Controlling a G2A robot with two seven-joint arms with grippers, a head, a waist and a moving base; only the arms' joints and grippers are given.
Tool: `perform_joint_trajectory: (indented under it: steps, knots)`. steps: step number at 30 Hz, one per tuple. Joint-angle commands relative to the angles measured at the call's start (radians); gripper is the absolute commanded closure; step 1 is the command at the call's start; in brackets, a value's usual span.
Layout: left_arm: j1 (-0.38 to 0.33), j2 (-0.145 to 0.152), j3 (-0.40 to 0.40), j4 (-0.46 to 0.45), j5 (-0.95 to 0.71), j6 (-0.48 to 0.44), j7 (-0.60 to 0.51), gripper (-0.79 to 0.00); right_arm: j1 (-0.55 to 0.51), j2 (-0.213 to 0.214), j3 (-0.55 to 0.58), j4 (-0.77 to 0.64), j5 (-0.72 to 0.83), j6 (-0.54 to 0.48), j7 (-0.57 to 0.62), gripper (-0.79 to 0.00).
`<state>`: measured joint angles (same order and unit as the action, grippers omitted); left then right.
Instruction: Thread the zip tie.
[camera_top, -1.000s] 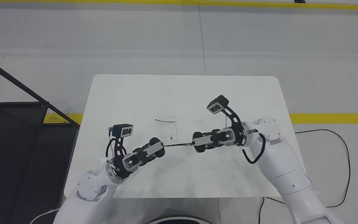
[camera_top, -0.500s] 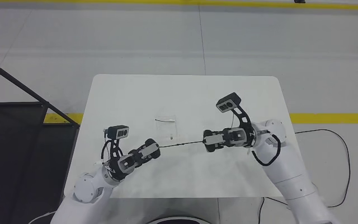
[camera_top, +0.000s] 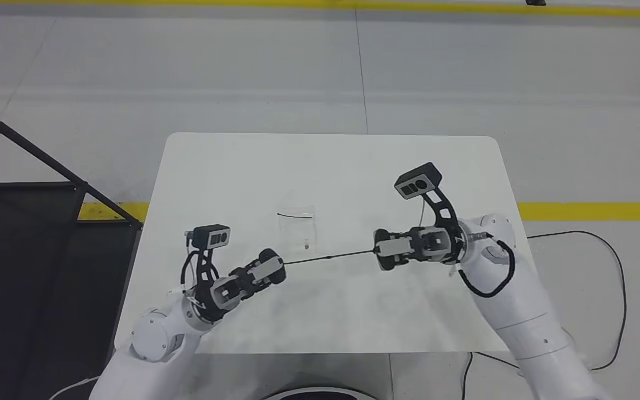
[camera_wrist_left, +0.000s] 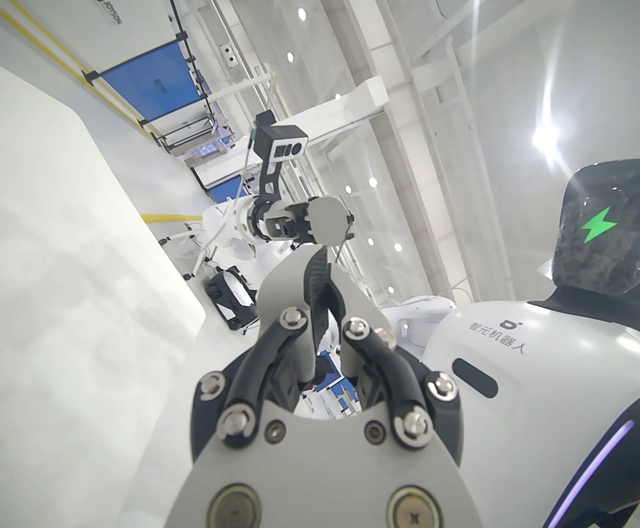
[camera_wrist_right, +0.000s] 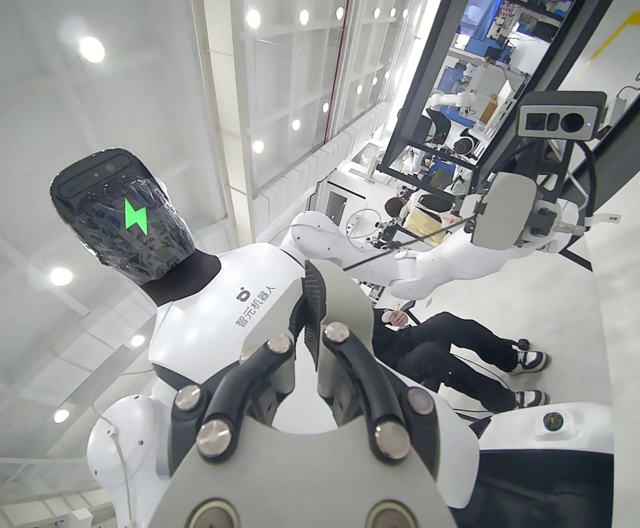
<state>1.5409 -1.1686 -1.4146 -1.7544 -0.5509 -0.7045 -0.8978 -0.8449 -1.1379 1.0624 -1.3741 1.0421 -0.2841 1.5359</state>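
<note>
Two grippers are holding one black zip tie (camera_top: 330, 257) over a white table (camera_top: 250, 170). The left gripper (camera_top: 279, 263) is clamping down on one end of the strap, while the right gripper (camera_top: 379, 250) is pinching the other end. The tie is running straight and taut from tip to tip, approx. level w/ both wrists.

In the right wrist cam, the fingers (camera_wrist_right: 345, 295) are pressing flat together, w/ the thin strap leaving their tips and stretching away to the opposite gripper, which is facing them head-on. The left wrist cam is showing the same from the other side: its jaws are squeezing closed, w/ the right gripper sitting directly ahead, just past the fingertips.

Whether the tie's tail is passing through its head can't be told, as both ends are hiding inside the grips.

A small clear container (camera_top: 297, 224) is standing on the table beyond the strap, between the two grippers and nearer the left one, not touching the tie.
</note>
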Motion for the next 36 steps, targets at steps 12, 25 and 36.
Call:
perform_joint_trajectory:
  steps: [12,25,36]
  knots:
    - [0.006,0.004,-0.001,-0.003,-0.004,0.001,0.023,-0.785,0.023,0.023,-0.035,-0.028,-0.071,0.000,0.000,0.000]
    - [0.126,0.008,-0.117,-0.040,0.040,-0.044,0.203,-0.785,-0.039,0.064,0.085,-0.357,-0.583,-0.024,-0.150,0.000]
    - [0.231,0.015,-0.214,-0.037,-0.035,-0.101,0.223,-0.785,-0.027,0.059,-0.024,-0.459,-1.190,0.094,-0.454,0.000]
